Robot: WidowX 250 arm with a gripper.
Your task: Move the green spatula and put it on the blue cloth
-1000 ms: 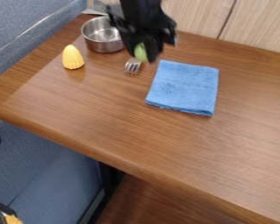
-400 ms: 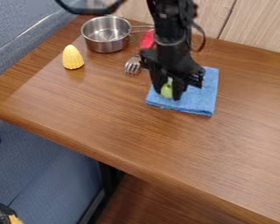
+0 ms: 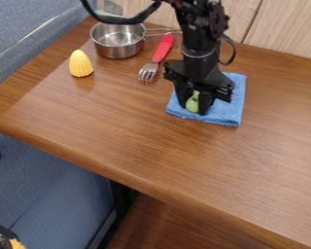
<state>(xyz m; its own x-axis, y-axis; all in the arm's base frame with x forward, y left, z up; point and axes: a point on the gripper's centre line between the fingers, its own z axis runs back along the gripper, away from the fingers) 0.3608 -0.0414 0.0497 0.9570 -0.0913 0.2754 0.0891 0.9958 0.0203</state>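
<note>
gap between fork and cloth

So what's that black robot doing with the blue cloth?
The robot's gripper is down over the blue cloth, with a green thing between its fingers. That looks to be the spatula it is meant to put there, though the gripper hides some of it. It doesn't seem to have let go. The red-handled fork, metal pot and yellow corn sit off to the side.

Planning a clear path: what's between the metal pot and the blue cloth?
A red-handled fork, lying on the table between the metal pot and the blue cloth; the camera view shows it.
</note>
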